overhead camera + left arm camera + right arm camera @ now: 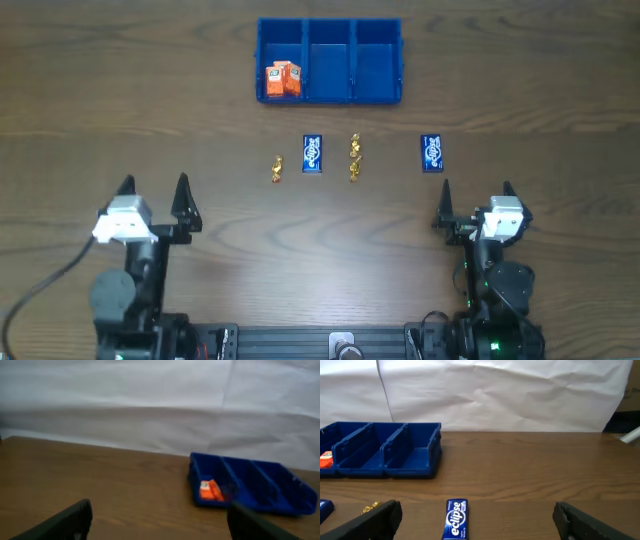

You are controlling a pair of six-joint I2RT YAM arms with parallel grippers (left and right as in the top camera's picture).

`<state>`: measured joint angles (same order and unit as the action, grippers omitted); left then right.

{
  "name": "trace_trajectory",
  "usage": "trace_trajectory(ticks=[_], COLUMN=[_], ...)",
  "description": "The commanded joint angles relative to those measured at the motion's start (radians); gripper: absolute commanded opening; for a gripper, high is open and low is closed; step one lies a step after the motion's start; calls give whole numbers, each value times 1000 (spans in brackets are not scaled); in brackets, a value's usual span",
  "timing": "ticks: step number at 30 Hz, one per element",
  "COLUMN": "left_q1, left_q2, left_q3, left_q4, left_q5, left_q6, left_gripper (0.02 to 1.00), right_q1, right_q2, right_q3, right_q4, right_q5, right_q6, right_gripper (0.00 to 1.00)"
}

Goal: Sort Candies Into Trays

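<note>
The left claw (153, 188) and right claw (476, 190) gape wide, empty. A gum pack (432, 153) lies flat ahead of the right claw. It is probably light, stiff and slick, best pinched across its long edges.

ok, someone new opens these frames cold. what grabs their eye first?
The blue three-compartment tray at the far side of the table stands out, with orange candies in its left compartment and the other two bare. In front of it lies a loose row of two blue packs and small gold-wrapped candies. The left gripper and right gripper sit open near their bases, holding nothing.
</note>
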<state>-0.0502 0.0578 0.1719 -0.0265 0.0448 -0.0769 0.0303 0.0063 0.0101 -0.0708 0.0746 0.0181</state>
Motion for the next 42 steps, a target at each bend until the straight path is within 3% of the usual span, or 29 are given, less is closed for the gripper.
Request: trace_trajectory(ticks=[1, 6, 7, 30, 34, 39, 42], left_q1=[25, 26, 26, 26, 26, 26, 26], left_q2=[-55, -55, -55, -55, -55, -55, -55], left_q3=[-97, -167, -167, -167, -167, -167, -167], left_q4=[31, -38, -36, -36, -35, -35, -35], left_q5=[78, 137, 140, 139, 139, 139, 139], left_q6=[61, 89, 89, 89, 89, 89, 89], left_gripper=[895, 950, 998, 998, 998, 998, 998], right_q1=[2, 2, 2, 0, 0, 0, 3], right_q2=[-3, -3, -3, 43, 437, 1108, 1404], right_q3=[-2, -2, -2, 11, 341, 1054, 1326], right_q4=[-5, -5, -4, -4, -87, -655, -908], right_q5=[-2, -2, -2, -12, -109, -123, -129], right_q6=[11, 11, 11, 11, 11, 12, 37], right_gripper=[1000, 1000, 1000, 1000, 1000, 1000, 1000])
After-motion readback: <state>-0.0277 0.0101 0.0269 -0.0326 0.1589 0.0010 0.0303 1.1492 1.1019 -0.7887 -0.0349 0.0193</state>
